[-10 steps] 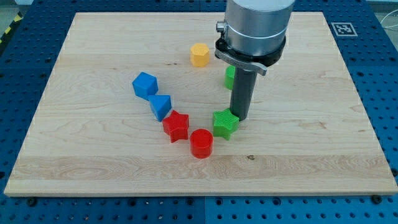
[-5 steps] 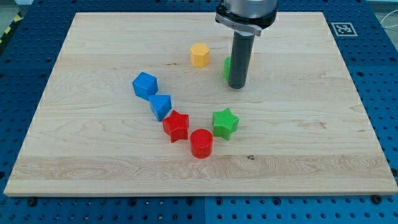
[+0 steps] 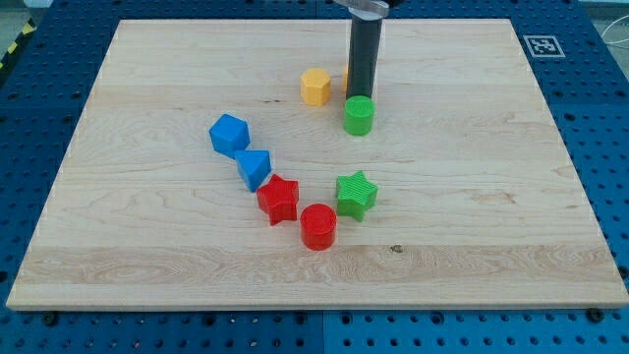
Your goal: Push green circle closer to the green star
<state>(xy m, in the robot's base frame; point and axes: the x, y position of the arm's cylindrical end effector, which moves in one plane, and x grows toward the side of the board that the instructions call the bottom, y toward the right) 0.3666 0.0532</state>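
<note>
The green circle (image 3: 359, 115) stands on the wooden board (image 3: 147, 256) right of the middle, toward the view's top. The green star (image 3: 356, 194) lies below it, about a block's width and a half away. My tip (image 3: 363, 96) is right behind the green circle on its top side, touching or almost touching it. The dark rod rises out of the view's top edge.
A yellow block (image 3: 315, 87) sits left of the rod, and a sliver of another yellow block (image 3: 347, 75) shows behind it. A blue cube (image 3: 229, 134), a blue triangle (image 3: 255, 168), a red star (image 3: 279, 200) and a red circle (image 3: 318, 226) curve left of the green star.
My tip has moved from beside the green star toward the view's top, past the green circle, to its far side. The circle is now uncovered. The circle and the yellow block behind the rod have moved a little left.
</note>
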